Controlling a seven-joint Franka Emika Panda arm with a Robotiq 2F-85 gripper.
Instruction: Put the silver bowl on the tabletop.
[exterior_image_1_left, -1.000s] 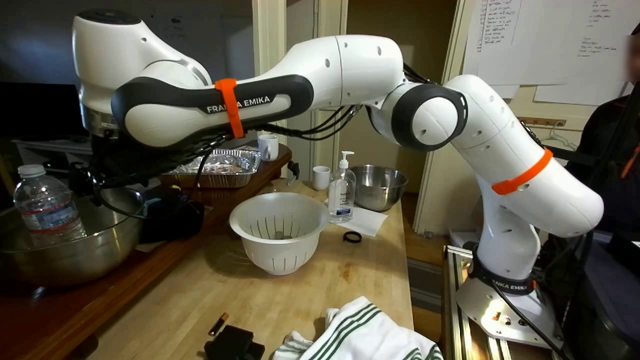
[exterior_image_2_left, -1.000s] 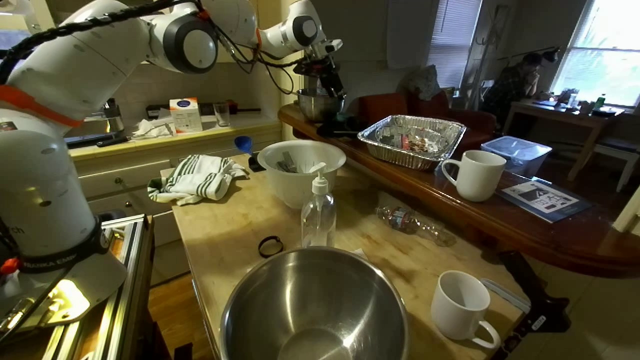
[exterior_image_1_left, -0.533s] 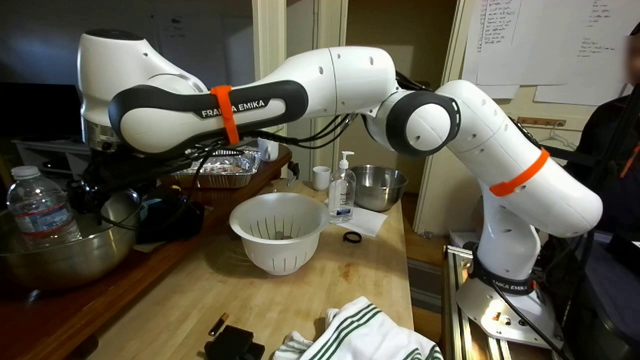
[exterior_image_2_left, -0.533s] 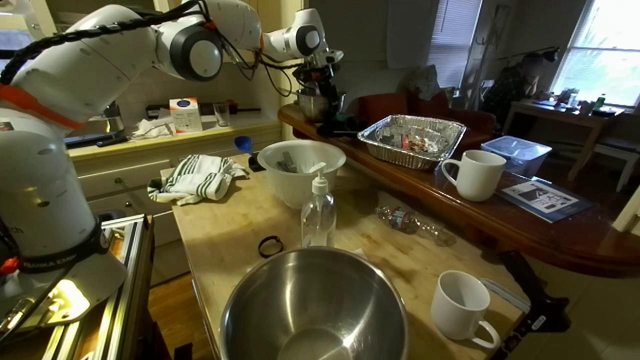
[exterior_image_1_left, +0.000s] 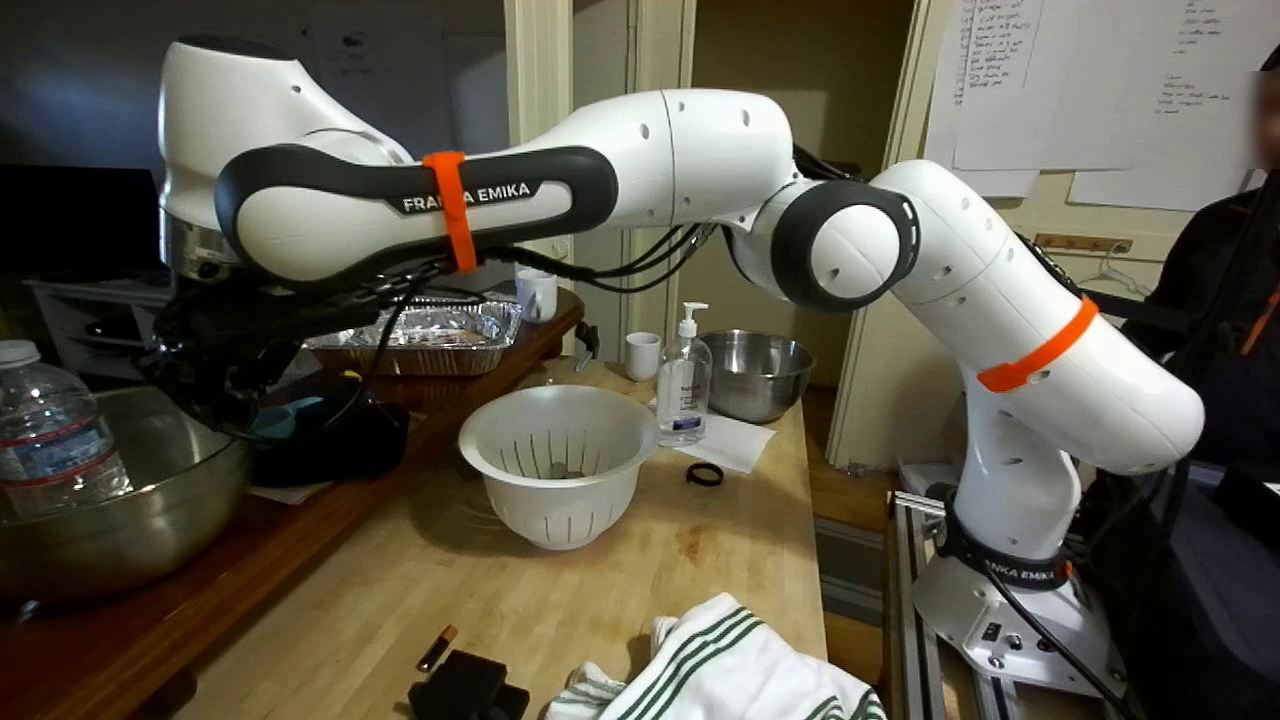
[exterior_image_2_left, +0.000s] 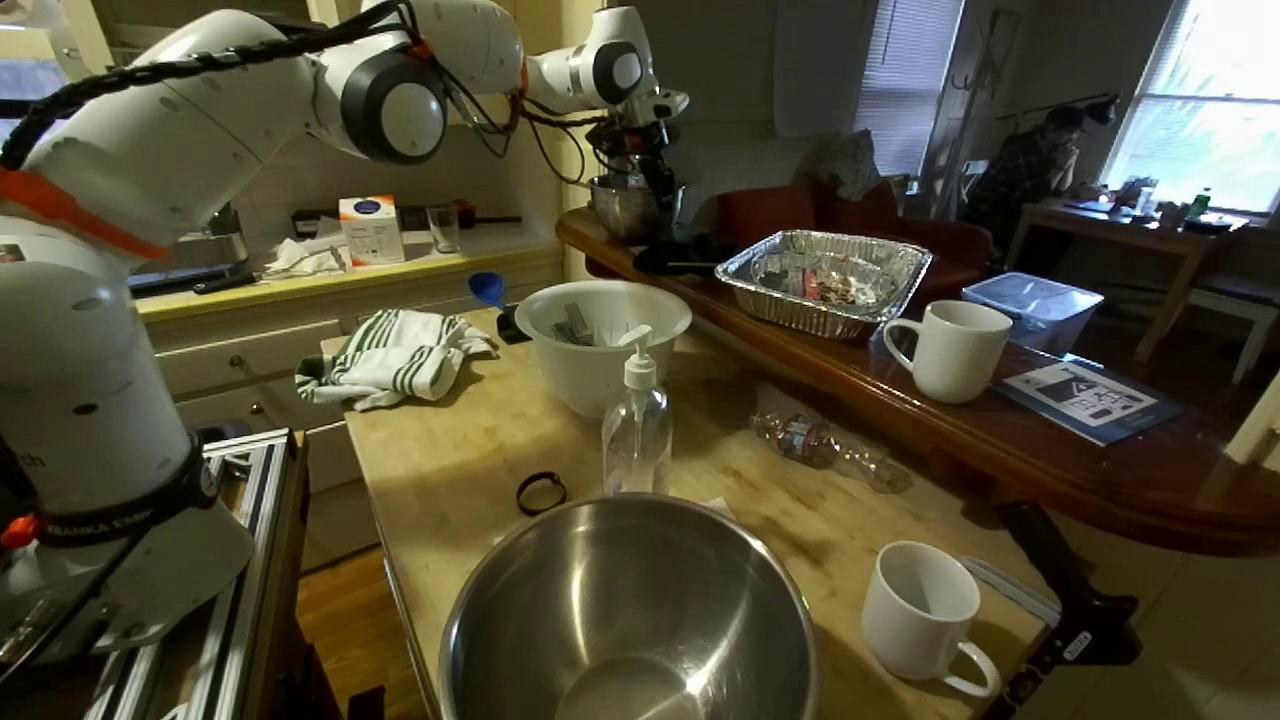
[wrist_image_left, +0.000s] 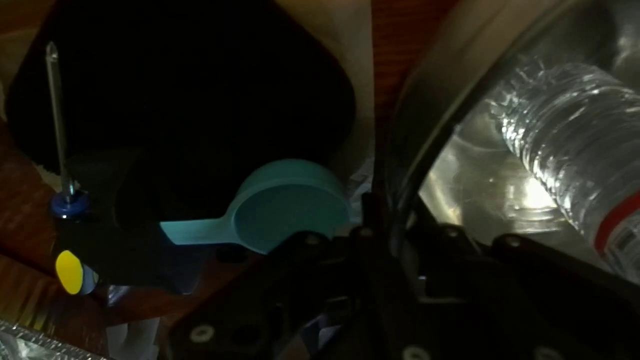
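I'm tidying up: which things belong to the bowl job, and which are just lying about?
Job: pincer, silver bowl, tabletop.
Lying about: water bottle inside that bowl, other steel bowl, slotted white bowl, striped towel, pump bottle, foil tray.

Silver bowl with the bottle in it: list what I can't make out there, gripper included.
Silver bowl: one side cut off by the left edge, in an exterior view.
Bottle: cap end beyond the right edge, wrist view.
Gripper: whether its fingers press the rim, lost in darkness, wrist view.
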